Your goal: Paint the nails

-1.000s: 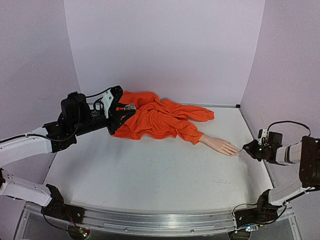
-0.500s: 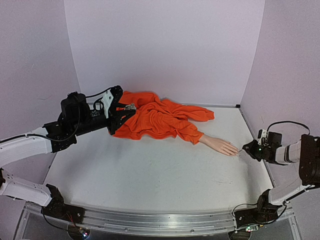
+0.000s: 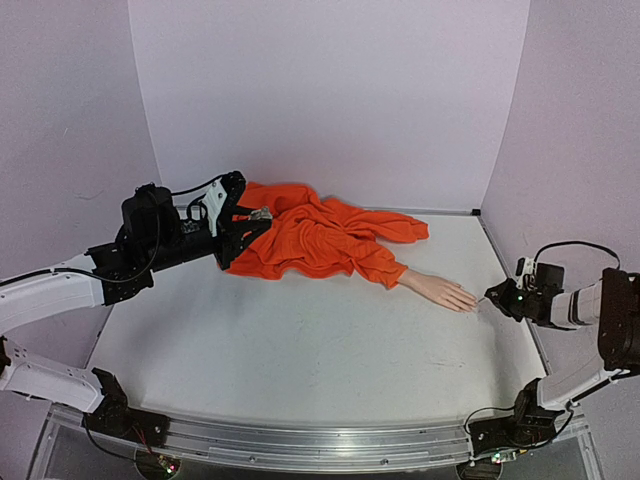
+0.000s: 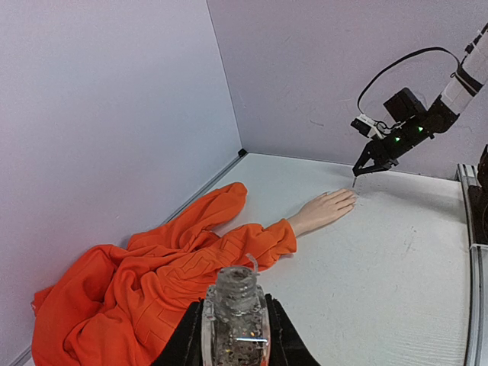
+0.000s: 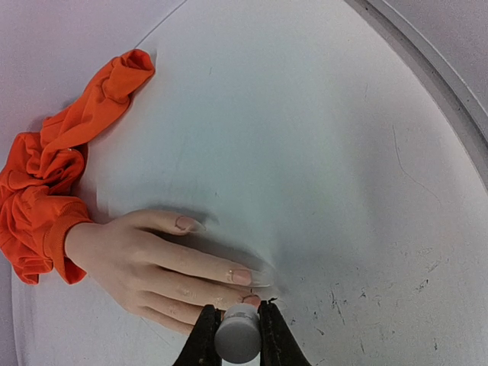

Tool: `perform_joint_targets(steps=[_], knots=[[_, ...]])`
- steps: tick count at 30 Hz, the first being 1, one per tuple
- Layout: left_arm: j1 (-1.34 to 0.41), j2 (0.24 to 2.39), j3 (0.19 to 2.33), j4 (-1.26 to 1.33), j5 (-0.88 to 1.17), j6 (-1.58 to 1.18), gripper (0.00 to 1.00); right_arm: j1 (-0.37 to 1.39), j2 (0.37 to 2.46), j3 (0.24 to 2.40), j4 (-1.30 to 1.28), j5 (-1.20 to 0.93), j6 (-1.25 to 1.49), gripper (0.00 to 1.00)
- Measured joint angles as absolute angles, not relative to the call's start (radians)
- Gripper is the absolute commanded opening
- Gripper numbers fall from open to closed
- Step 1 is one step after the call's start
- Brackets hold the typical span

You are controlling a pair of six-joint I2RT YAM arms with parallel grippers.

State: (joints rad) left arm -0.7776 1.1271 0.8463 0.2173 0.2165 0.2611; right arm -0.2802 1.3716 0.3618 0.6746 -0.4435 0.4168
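The pale mannequin hand [image 3: 440, 291] lies flat on the table, coming out of an orange sleeve [image 3: 375, 262]. Its nails [image 5: 242, 276] show in the right wrist view, one of them right above the cap. My right gripper [image 5: 237, 311] is shut on the white brush cap [image 5: 237, 337], just off the fingertips. The brush tip is hidden behind the cap. In the top view the right gripper [image 3: 497, 296] sits right of the fingertips. My left gripper [image 4: 235, 305] is shut on the clear, uncapped glitter bottle [image 4: 235, 324], held upright over the orange cloth at the back left [image 3: 250, 222].
The orange garment [image 3: 310, 238] is bunched across the back of the table [image 3: 300, 350]. Lilac walls close in on the left, back and right. A raised table edge [image 3: 510, 290] runs close behind my right gripper.
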Motion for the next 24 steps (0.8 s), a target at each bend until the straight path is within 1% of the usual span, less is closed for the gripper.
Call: perform_joint_targets(steps=[24], knots=[[-0.778,1.127,0.846,0.218,0.217,0.261,0.0,-0.28,1.402,0.373,0.682,-0.453,0.42,0.0]])
